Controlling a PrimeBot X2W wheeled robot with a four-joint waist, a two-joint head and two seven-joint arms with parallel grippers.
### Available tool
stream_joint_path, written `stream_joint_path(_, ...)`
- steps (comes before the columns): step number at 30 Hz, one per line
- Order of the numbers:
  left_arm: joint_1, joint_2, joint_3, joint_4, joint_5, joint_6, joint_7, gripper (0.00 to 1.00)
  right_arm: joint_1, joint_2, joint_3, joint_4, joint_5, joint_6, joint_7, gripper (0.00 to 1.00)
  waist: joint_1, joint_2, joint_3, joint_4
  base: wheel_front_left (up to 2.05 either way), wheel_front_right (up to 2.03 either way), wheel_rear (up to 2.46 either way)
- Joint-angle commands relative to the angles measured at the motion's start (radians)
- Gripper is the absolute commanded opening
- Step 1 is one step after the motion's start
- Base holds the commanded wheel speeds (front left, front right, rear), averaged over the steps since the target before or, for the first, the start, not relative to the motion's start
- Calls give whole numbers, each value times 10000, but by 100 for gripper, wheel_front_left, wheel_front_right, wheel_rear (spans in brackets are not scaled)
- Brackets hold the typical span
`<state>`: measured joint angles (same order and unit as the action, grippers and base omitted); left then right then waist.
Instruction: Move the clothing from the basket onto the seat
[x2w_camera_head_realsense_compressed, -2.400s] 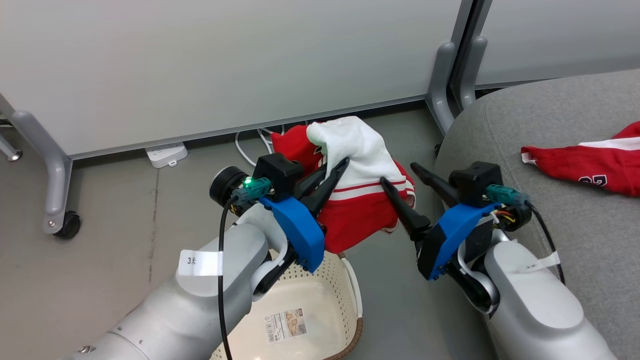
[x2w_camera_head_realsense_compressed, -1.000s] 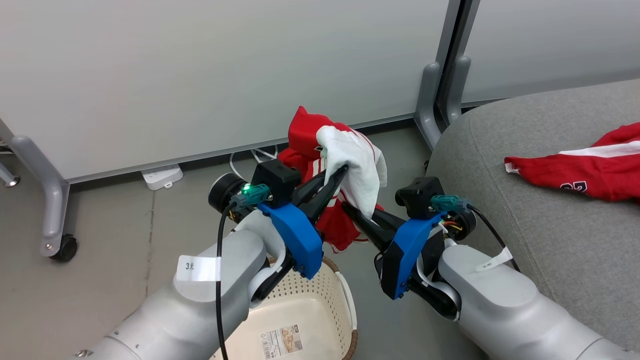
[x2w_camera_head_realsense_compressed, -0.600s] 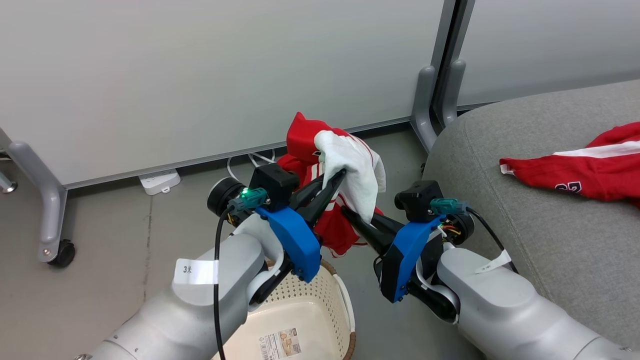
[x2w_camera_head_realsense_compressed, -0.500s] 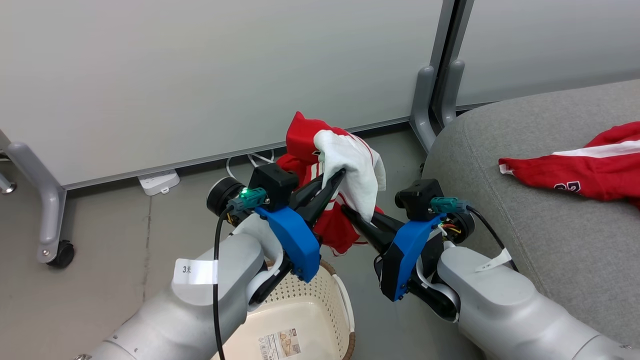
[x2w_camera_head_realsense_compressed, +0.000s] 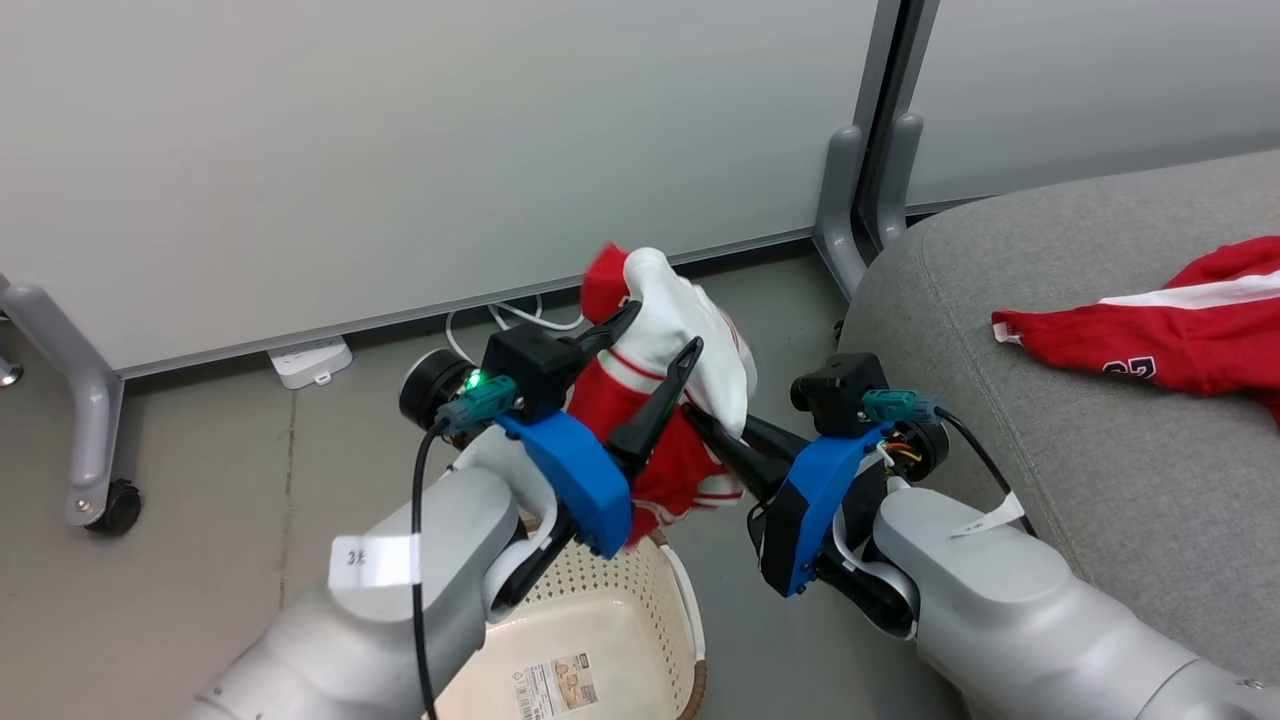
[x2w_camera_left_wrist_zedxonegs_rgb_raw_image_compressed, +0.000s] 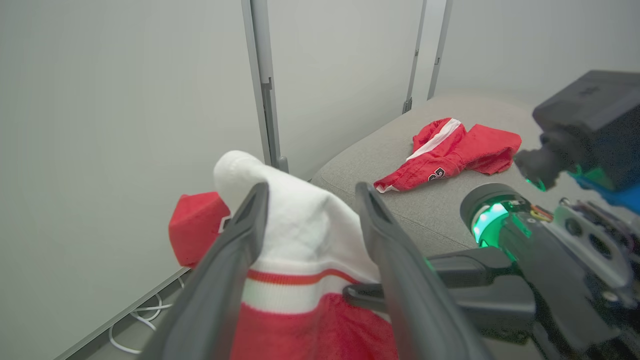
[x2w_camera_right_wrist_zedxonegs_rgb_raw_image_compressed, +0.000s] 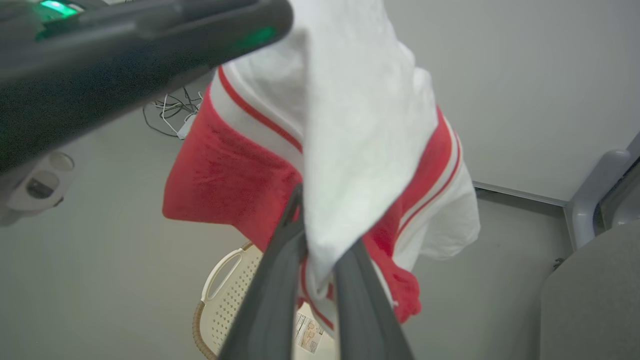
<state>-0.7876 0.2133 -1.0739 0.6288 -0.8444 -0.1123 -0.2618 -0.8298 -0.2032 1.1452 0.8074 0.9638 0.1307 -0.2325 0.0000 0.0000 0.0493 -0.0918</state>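
A red garment with a white panel (x2w_camera_head_realsense_compressed: 700, 330) hangs in the air above the basket (x2w_camera_head_realsense_compressed: 688, 600), between my two grippers. My right gripper (x2w_camera_head_realsense_compressed: 700, 418) is shut on its white cloth (x2w_camera_right_wrist_zedxonegs_rgb_raw_image_compressed: 360, 125), which drapes over the pinched fingers (x2w_camera_right_wrist_zedxonegs_rgb_raw_image_compressed: 280, 280). My left gripper (x2w_camera_head_realsense_compressed: 660, 335) is open; the cloth (x2w_camera_left_wrist_zedxonegs_rgb_raw_image_compressed: 300, 235) still bulges between its spread fingers (x2w_camera_left_wrist_zedxonegs_rgb_raw_image_compressed: 235, 250). A second red piece of clothing, a jersey (x2w_camera_head_realsense_compressed: 1150, 340), lies on the grey seat (x2w_camera_head_realsense_compressed: 1050, 300) at the right. The cream basket (x2w_camera_right_wrist_zedxonegs_rgb_raw_image_compressed: 220, 280) sits on the floor below the arms.
Pale partition panels stand behind, on grey legs (x2w_camera_head_realsense_compressed: 835, 220) with a caster (x2w_camera_head_realsense_compressed: 110, 505) at the left. A white power strip (x2w_camera_head_realsense_compressed: 308, 360) and loose cables lie on the floor by the panel. The seat's rounded edge (x2w_camera_left_wrist_zedxonegs_rgb_raw_image_compressed: 350, 165) is close to my right arm.
My left gripper has opened and let go of the garment. The cloth has sagged a little and now hangs from the right gripper. The camera has shifted slightly.
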Motion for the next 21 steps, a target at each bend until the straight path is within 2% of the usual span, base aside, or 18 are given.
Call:
stream_joint_path(1, 350, 119, 274, -203, 176, 120, -47, 100, -164, -28, -15, 18, 72, 1, -99, 0, 0, 0, 28, -18, 0, 0, 0)
stream_joint_path(5, 1520, 343, 1648, -1305, 869, 523, -37, 100, -225, -74, -62, 2, 150, 1, -195, 0, 0, 0, 108, -38, 0, 0, 0)
stream_joint_path(9, 3015, 481, 3016, -2441, 1776, 681, -37, 100, -173, -161, -121, 8, 172, 1, -278, 0, 0, 0, 172, 1, 0, 0, 0)
stream_joint_path(15, 4891, 380, 4805, -3716, 3409, 591, -37, 100, -21, -349, -307, 33, 196, 1, -307, 0, 0, 0, 223, 150, 0, 0, 0)
stream_joint_path(21, 5953, 189, 5928, -3983, 4199, 365, -37, 100, 169, -406, -418, 55, 175, 1, -332, 0, 0, 0, 168, 212, 0, 0, 0)
